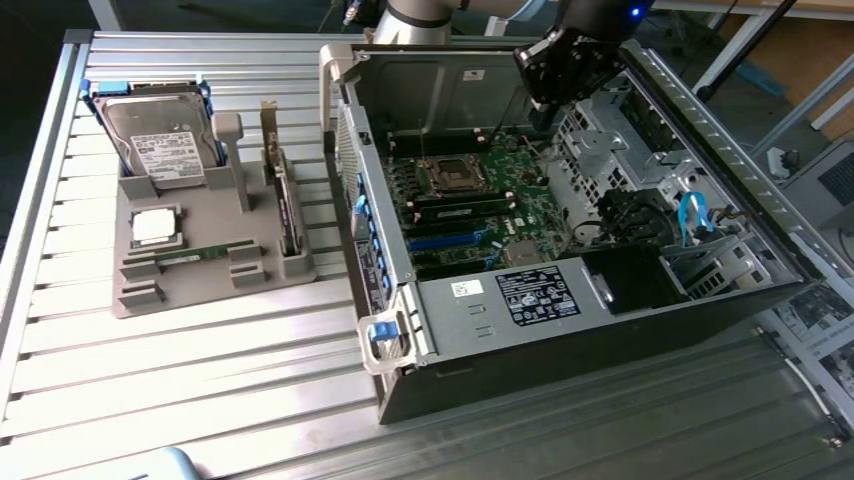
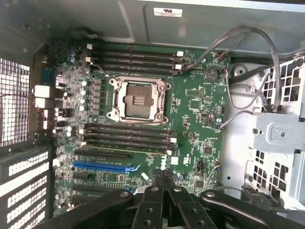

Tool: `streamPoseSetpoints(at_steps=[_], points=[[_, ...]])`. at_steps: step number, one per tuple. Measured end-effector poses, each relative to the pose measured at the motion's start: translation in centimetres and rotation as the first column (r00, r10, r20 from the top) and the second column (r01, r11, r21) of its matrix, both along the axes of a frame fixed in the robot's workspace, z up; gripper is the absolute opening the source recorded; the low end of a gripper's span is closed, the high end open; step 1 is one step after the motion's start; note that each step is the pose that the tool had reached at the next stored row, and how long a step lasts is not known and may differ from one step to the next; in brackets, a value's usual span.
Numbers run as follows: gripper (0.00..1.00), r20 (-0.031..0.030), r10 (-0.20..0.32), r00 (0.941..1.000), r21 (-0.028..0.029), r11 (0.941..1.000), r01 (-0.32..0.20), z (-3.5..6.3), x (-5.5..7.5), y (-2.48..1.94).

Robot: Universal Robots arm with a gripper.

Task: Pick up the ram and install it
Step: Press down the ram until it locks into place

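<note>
Metal, plastic and circuit board, as we see them

We see a ribbed, brushed-metal table, a matt grey plastic holder, a dull sheet-metal case with a glossy green board, a shiny-lidded drive, a green ram and a matt black gripper.

An open computer case lies on the slatted desk, its green motherboard and empty processor socket exposed. Beside it, a grey holder carries a hard drive and a processor.
</note>
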State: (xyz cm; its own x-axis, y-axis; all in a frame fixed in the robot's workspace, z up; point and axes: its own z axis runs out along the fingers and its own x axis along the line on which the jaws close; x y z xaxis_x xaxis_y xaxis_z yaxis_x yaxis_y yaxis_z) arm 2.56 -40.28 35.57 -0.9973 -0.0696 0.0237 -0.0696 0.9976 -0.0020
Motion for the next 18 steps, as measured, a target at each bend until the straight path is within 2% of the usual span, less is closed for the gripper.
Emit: streamPoseSetpoints(at_steps=[10,18], points=[[0.11,0.0000,-0.062,0.9981,0.0001,0.9981,0.062,-0.03,0.00,0.00],[0.11,0.0000,-0.111,0.9939,0.0001,0.9939,0.111,-0.04,0.00,0.00]])
